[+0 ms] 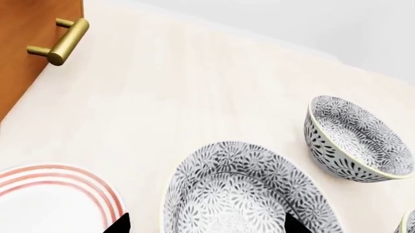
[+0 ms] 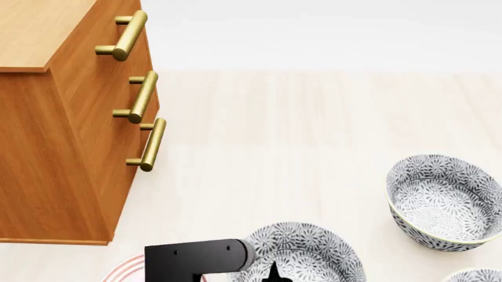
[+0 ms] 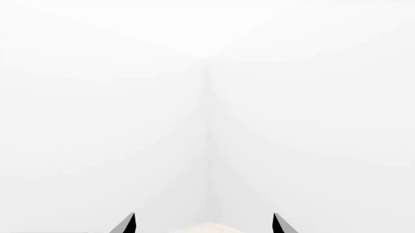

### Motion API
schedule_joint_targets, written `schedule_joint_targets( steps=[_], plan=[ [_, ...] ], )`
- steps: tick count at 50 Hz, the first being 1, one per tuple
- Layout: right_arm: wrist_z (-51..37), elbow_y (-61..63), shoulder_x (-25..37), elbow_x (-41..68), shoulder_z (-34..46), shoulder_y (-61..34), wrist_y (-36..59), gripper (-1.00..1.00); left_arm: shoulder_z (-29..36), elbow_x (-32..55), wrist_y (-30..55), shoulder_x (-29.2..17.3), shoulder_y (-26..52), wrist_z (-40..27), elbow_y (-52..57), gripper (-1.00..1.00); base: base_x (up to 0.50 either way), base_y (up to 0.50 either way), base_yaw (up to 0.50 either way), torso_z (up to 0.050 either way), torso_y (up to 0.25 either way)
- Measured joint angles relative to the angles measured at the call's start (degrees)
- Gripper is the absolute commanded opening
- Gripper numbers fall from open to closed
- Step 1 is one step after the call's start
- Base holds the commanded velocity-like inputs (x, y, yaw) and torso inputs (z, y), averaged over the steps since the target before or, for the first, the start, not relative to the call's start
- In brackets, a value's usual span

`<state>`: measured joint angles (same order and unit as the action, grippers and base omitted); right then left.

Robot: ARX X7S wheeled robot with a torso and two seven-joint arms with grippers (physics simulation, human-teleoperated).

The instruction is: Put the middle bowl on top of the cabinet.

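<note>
Holding the left end effector (image 1: 205, 225) spread wide and empty directly above the middle bowl (image 1: 240, 191) on the worktop (image 2: 314, 117), seemingly to straddle its rim for lifting to the cabinet (image 2: 55, 147) leftward, with the right end effector (image 3: 204, 224) parted, empty, aside.

We're in a plain simulated home scene: wooden cabinet (image 2: 55, 135), patterned bowls (image 2: 443, 202), pale table (image 2: 298, 129), blank white walls (image 3: 97, 97).

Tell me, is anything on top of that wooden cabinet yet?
The visible part of the cabinet top is bare light wood. Most of the top runs out of the head view, so the rest cannot be checked. The bowls sit on the table.
</note>
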<state>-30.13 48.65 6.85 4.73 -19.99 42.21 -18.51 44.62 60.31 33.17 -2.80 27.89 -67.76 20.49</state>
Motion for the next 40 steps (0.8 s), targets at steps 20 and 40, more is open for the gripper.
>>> schedule_joint_targets(
  steps=[20, 40],
  plan=[
    [0.5, 0.2, 0.2, -0.2, 0.1, -0.2, 0.7, 1.0, 0.9, -0.7, -4.5, -1.3, 0.1, 6.1, -7.6, 1.0, 0.0, 0.0, 0.0, 0.0, 0.0],
    [0.5, 0.7, 0.4, -0.8, 0.9, -0.9, 1.7, 1.0, 3.0, -1.4, -7.0, -1.7, 0.7, 11.3, -12.6, 1.0, 0.0, 0.0, 0.0, 0.0, 0.0]
  ],
)
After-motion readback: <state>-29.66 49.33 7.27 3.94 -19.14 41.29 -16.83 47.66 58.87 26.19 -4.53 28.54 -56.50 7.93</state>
